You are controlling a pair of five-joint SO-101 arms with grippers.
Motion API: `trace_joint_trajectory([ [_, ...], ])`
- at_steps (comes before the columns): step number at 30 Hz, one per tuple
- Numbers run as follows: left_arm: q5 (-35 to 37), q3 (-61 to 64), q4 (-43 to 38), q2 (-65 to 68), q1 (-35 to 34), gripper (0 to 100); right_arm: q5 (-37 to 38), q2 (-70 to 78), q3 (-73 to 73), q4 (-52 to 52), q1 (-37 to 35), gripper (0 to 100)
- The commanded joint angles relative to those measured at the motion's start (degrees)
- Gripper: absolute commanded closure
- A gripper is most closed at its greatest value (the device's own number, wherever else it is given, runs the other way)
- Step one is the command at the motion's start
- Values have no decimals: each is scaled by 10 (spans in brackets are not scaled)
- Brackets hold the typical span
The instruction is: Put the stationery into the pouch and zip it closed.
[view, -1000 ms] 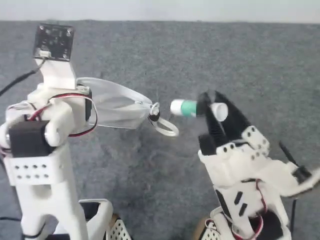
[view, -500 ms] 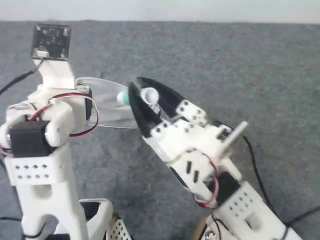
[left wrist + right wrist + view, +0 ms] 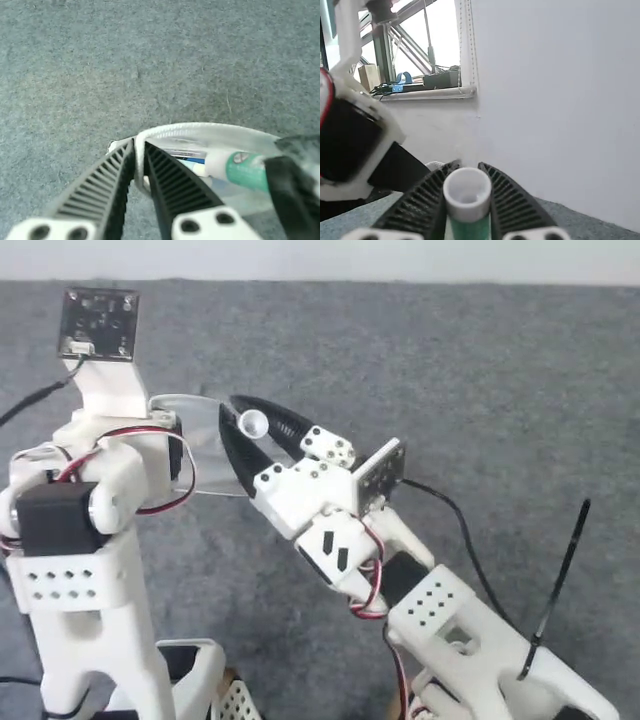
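The left gripper (image 3: pixel 139 146) pinches the rim of the translucent pouch (image 3: pixel 200 129); the right gripper (image 3: pixel 468 167) clamps a cylindrical white-and-green tube (image 3: pixel 467 196).

Grey felt mat (image 3: pixel 480 360) carries everything, running back to a pale wall (image 3: pixel 320 258) beyond the pouch (image 3: pixel 205 430); one black cable (image 3: pixel 468 540) trails over it right of the pouch, a second black cable (image 3: pixel 25 410) left of it; whether the pouch rests on it I cannot tell.
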Motion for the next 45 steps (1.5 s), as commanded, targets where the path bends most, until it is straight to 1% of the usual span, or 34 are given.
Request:
trace_joint_trajectory([
  [1, 8, 22, -10, 25, 4, 991, 8, -13, -40, -13, -2, 874],
  [3, 9, 22, -10, 25, 4, 991, 8, -33, -38, 11, -2, 803],
  [4, 9, 22, -10, 25, 4, 991, 8, -51, -39, 37, -2, 789],
  [9, 9, 23, -10, 25, 4, 991, 7, -177, -40, 200, -1, 834],
  [13, 9, 23, -10, 25, 4, 991, 8, -259, -40, 326, -1, 839],
  [18, 9, 23, -10, 25, 4, 991, 8, -281, -37, 470, 1, 839],
  [22, 9, 23, -10, 25, 4, 991, 4, -280, -31, 541, 33, 839],
  [25, 9, 23, -10, 25, 4, 991, 3, -280, -9, 547, 44, 839],
  [33, 9, 23, -10, 25, 4, 991, 3, -279, 34, 546, 45, 839],
  [35, 9, 23, -10, 25, 4, 991, 4, -279, 50, 524, 45, 839],
  [40, 9, 23, -10, 25, 4, 991, 8, -279, 110, 423, 53, 842],
  [45, 9, 24, -10, 25, 4, 991, 8, -279, 132, 387, 61, 843],
])
